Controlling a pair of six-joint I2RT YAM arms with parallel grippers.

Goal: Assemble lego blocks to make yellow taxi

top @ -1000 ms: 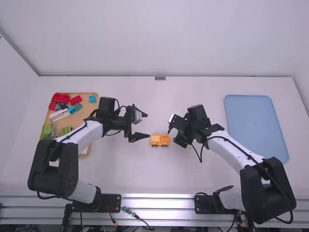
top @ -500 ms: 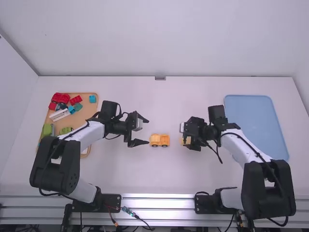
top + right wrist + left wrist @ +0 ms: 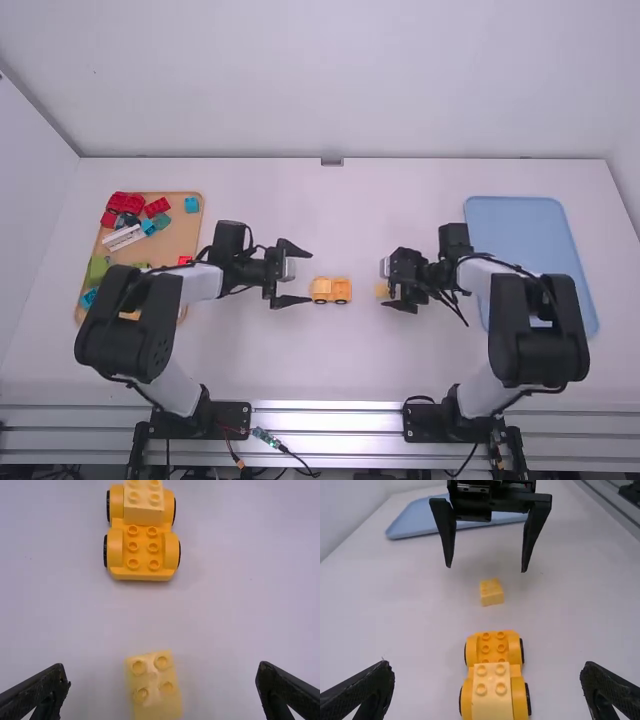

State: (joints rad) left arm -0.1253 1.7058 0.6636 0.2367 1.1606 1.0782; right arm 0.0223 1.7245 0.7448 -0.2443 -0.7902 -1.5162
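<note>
Right claw has shifted rightward, loose yellow block below its parted fingers.

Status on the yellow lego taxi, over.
Both grippers open, empty. Orange wheeled base carries one pale yellow block. Loose yellow four-stud block between right fingers, ungripped. Nothing blocking.

Layout, relative to the fingers. Wheeled base: on table, between the two grippers, just right of the left gripper's fingertips. Stacked block: on the base, at the end nearer those fingertips. Loose block: on table, right of the base, between the right gripper's fingers. Tray: well right of both. Board with assorted blocks: well left of both.
</note>
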